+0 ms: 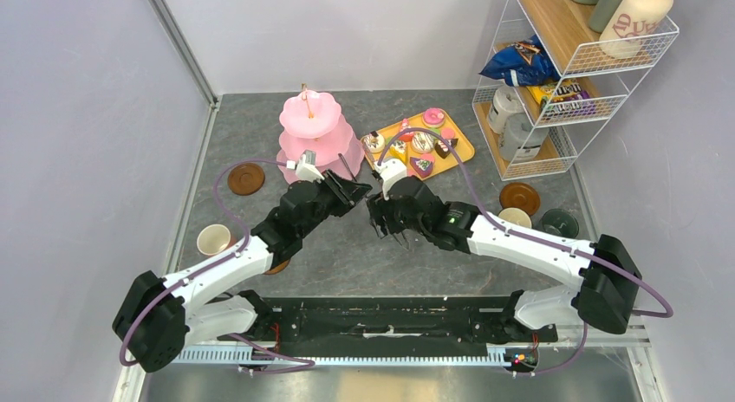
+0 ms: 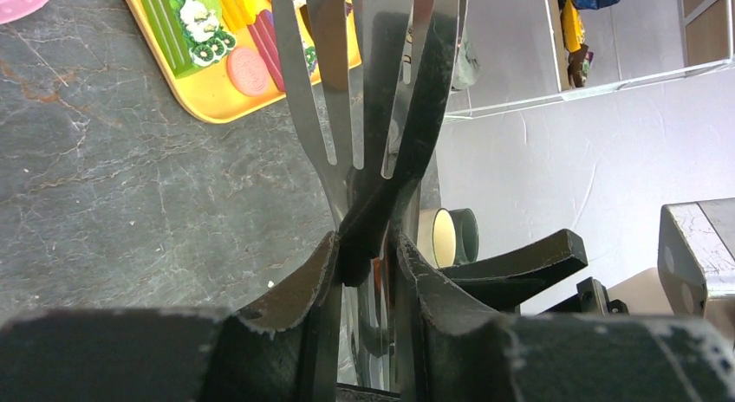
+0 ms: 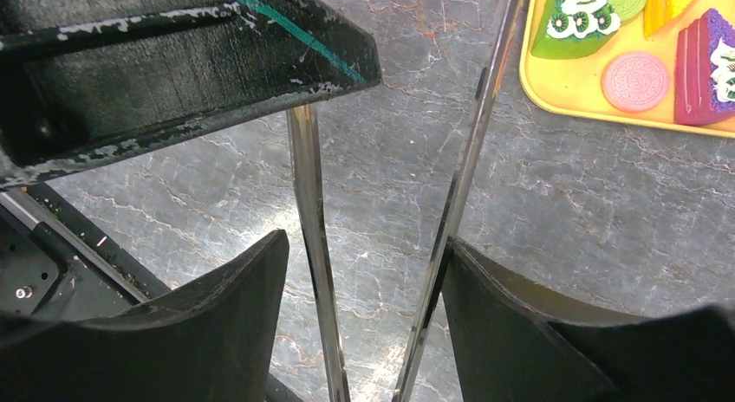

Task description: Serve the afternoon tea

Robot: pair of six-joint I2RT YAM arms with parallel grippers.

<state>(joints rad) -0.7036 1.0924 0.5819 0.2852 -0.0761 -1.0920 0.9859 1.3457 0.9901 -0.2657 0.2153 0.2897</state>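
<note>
Clamping narrow on metal tongs (image 2: 334, 90), the left pincer (image 2: 364, 246) faces a yellow tray (image 2: 206, 100) of cake wedges (image 2: 186, 21) ahead. Right wrist: the right pincer (image 3: 366, 242) stands wide, straddling both tong arms. Overhead: the pink stand (image 1: 314, 129) sits just beyond the left pincer.

Table (image 1: 347, 246), pink stand (image 1: 334, 146), yellow tray (image 1: 462, 140)

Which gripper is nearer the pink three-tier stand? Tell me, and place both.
Left. The left gripper sits just off the base of the pink stand, to its right and on the near side. The right gripper is beyond it, farther right and nearer still.
</note>
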